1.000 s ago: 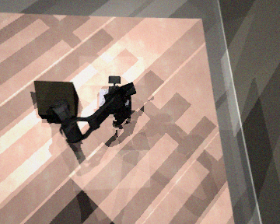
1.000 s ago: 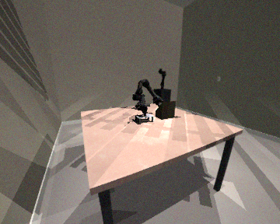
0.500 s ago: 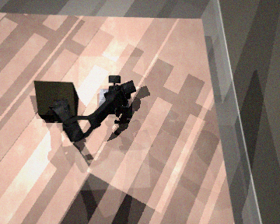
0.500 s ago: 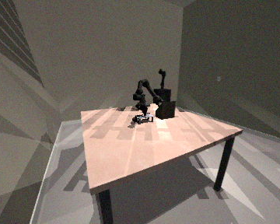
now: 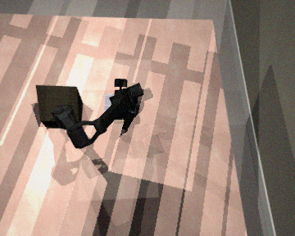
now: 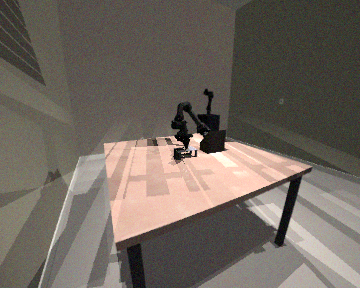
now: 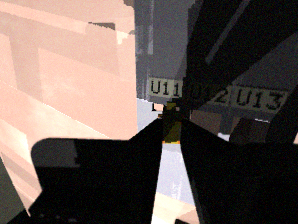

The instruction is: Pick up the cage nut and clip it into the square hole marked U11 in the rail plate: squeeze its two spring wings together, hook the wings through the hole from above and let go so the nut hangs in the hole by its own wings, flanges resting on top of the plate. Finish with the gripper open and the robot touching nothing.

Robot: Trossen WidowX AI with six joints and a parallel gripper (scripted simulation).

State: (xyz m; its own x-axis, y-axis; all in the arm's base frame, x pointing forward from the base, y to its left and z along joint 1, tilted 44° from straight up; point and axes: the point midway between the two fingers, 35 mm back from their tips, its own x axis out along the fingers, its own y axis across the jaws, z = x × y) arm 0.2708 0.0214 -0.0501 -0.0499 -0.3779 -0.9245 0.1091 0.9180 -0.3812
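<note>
The cage nut [image 7: 171,124], small and yellow-brown, is pinched between the fingertips of my gripper [image 7: 170,124] [image 6: 186,147] in the wrist view. The gripper is shut on it. The rail plate [image 7: 165,50] [image 5: 108,101] is grey-blue, with labels U11, U12 and U13 in a row. The nut is just below the U11 label [image 7: 163,88], over the U11 hole [image 7: 158,107]; only a corner of that hole shows, left of the nut. Whether the wings are in the hole cannot be told. In the top view the arm hides the nut and fingertips.
A dark box [image 5: 59,102] [image 6: 213,141] stands beside the arm's base on the wooden table [image 6: 208,185]. The U12 hole [image 7: 205,121] lies right of the nut, close to the right finger. Dark shadows cross the plate. A black piece [image 5: 120,83] stands at the plate's far end.
</note>
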